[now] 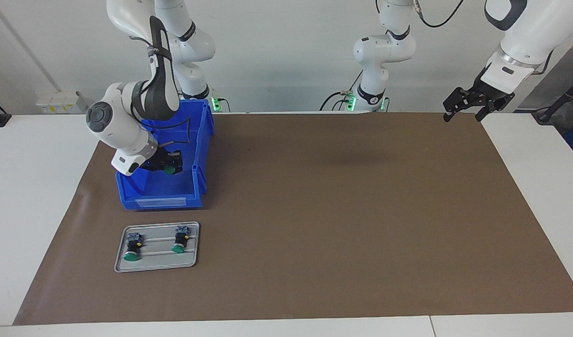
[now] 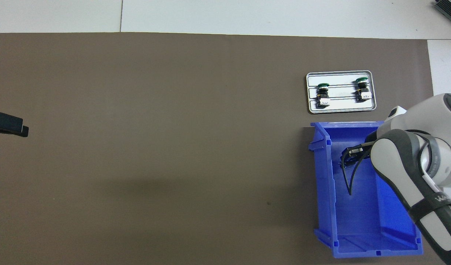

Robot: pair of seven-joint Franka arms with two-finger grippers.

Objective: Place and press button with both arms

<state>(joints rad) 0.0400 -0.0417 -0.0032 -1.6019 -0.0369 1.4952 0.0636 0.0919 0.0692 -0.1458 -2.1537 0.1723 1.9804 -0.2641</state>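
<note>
**Third button in the right gripper, inside the bin**

Facing view: the right arm reaches down into the blue bin, and its right gripper is clenched on a button whose green cap shows just at the fingertips. The button sits within the bin's walls, low in it; whether it rests on the floor or is still held clear I cannot tell. The cap points roughly toward 5 o'clock in this view, away from the robots, so the long axis appears to run from the wrist out through the cap, though the barrel is mostly hidden by the fingers.

At 6 o'clock from the bin lies the metal tray, farther from the robots. Two buttons lie on it on their sides, long axes parallel, caps pointing to 6 o'clock, terminal blocks toward the bin. The tray looks like the supply and the bin the place to set parts down, which would explain the side grip: it suits lifting a button that lay flat beside the others.

The left gripper hangs released, fingers apart, over the table's corner at the left arm's end, well apart from the work. It waits, probably for the pressing step.

In the overhead view the right gripper is largely covered by its own arm.
</note>
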